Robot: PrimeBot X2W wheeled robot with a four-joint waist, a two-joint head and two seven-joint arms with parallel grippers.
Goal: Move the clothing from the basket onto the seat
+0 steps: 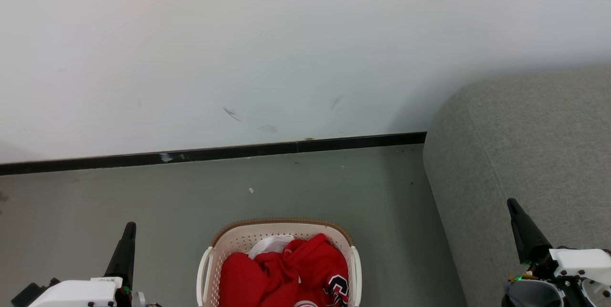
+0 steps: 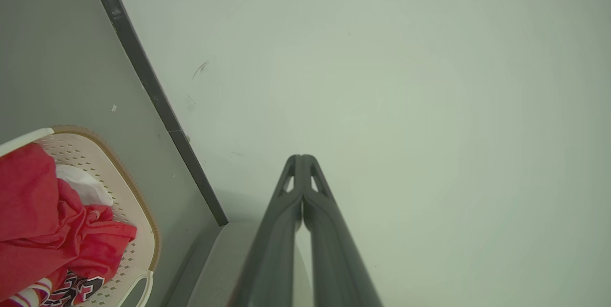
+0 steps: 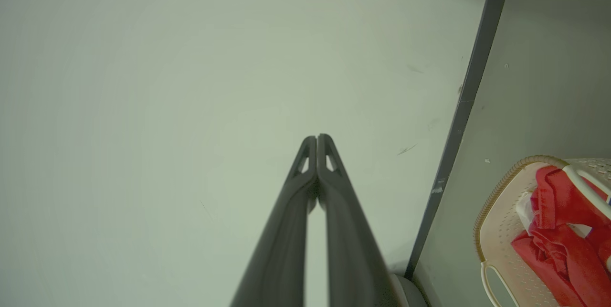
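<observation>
The cream basket (image 1: 281, 229) with a brown rim stands on the floor at the bottom centre, between my arms. Red clothing (image 1: 291, 271) with a navy-and-white logo fills it, and a white piece (image 1: 269, 245) peeks out at the back. The grey seat (image 1: 530, 144) rises at the right. My left gripper (image 1: 129, 228) is shut and empty, left of the basket. My right gripper (image 1: 513, 204) is shut and empty in front of the seat's side. In the left wrist view the left gripper (image 2: 302, 158) points at the wall, basket (image 2: 126, 178) and clothing (image 2: 43, 216) at lower left. The right wrist view shows the right gripper (image 3: 317, 138), basket (image 3: 496, 230) and clothing (image 3: 558, 240).
A white wall (image 1: 267, 49) with a black skirting strip (image 1: 215, 153) runs behind the basket. Grey-green floor (image 1: 143, 192) lies open to the left of and behind the basket. The seat's rounded corner (image 1: 446, 106) stands close to the wall.
</observation>
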